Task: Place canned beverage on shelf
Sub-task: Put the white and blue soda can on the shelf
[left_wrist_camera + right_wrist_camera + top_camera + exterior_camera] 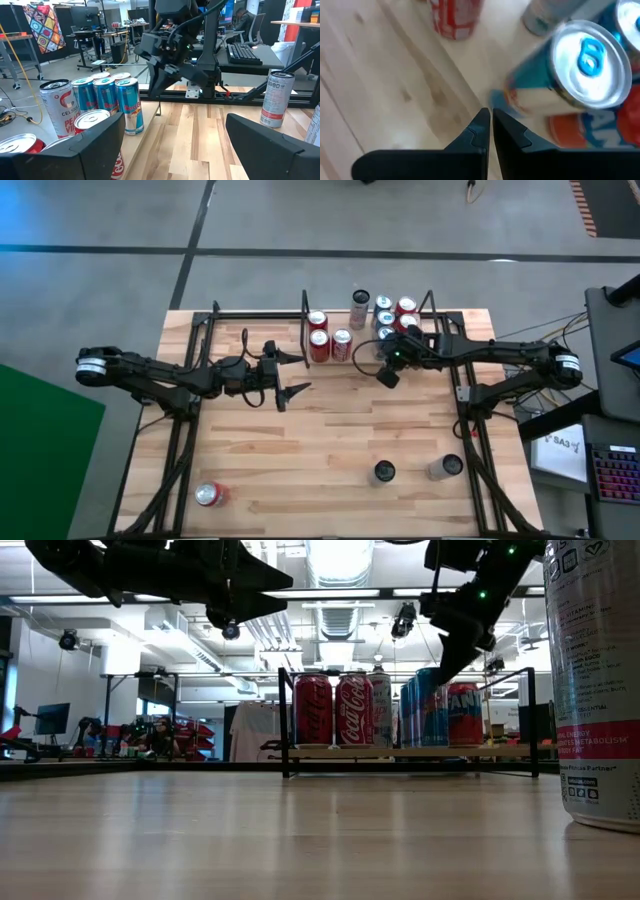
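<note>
Looming at the right edge of the low view, a tall pale can (597,690) stands on the plank table (330,450), nearer the lens than anything else. From above, that table carries two dark arms reaching in from either side.

At the table's far edge sits the shelf (345,363), a light board inside thin black rails. It holds red cola cans (319,343) on its left part, a slim silver can (360,308) behind them, and a cluster of blue cans (385,315) with two red cans (406,307) on its right part. In the low view all of these stand upright in a row on the board.

Over the right part of the shelf hangs the right gripper (390,370), tilted downward, its fingers pressed together with nothing between them. Its wrist camera looks down on the silver top of a blue can (592,62) just beyond the closed fingertips; whether they touch it I cannot tell.

Left of the shelf, the left gripper (290,375) hovers above bare planks with its jaws spread wide and empty, pointing toward the cans.

Toward the near edge stand three loose cans, well apart from the shelf: a red can (210,495) at the left, a dark-topped can (383,472) near the middle, and a silver can (445,467) beside it.
</note>
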`<state>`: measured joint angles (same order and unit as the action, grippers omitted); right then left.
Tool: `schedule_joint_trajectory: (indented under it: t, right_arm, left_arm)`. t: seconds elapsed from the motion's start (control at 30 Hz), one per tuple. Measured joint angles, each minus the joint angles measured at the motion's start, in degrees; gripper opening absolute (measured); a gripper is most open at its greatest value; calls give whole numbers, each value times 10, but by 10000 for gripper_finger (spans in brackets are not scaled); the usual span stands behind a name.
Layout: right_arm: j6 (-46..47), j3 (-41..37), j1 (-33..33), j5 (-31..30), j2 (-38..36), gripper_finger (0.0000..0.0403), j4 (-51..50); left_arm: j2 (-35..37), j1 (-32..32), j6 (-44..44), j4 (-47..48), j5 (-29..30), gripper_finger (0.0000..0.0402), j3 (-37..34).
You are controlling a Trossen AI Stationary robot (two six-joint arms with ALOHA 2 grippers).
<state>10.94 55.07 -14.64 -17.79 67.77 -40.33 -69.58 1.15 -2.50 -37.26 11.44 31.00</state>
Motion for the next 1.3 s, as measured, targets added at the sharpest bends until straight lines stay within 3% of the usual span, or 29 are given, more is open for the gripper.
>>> schedule_joint_trajectory:
  t: [0.17, 0.4, 1.3]
  right_arm:
    - [-1, 0, 0, -4, 0, 12, 44]
    - [-11, 0, -1, -64, 0, 12, 47]
    - [-30, 0, -8, -84, 0, 12, 46]
  left_arm:
    - [0, 0, 0, 0, 0, 331, 0]
    - [0, 0, 0, 0, 0, 331, 0]
    - [0, 0, 0, 0, 0, 331, 0]
